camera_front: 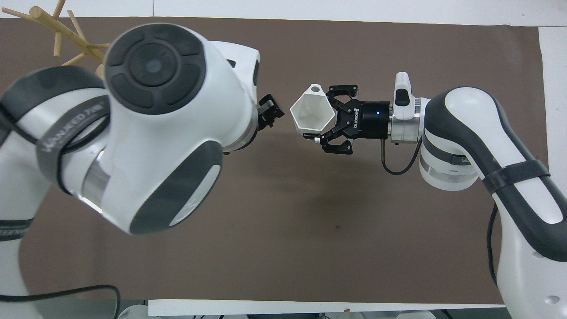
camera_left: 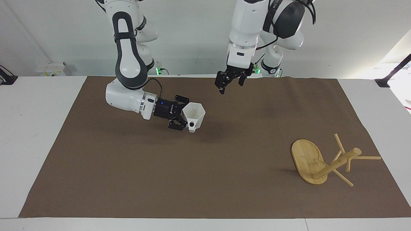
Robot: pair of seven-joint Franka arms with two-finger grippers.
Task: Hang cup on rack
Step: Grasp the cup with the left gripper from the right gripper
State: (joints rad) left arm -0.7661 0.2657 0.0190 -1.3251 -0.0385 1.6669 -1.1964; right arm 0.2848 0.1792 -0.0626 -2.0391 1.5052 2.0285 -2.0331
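Right gripper (camera_left: pixel 185 119) grips the cup's (camera_left: pixel 194 118) body, held upright above the mat; left gripper (camera_left: pixel 230 81) hangs spread nearby. Probably a handover – the rack (camera_left: pixel 324 160) stands at the left arm's end, so keep that handle hole exposed.

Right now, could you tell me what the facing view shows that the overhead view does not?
Only the facing view shows the whole rack, oval base included, and the left claw open in the air over the brown mat. Both views look into the cup's open mouth; in the overhead view the left arm hides the rack's base. Both show the right claw shut on the cup.
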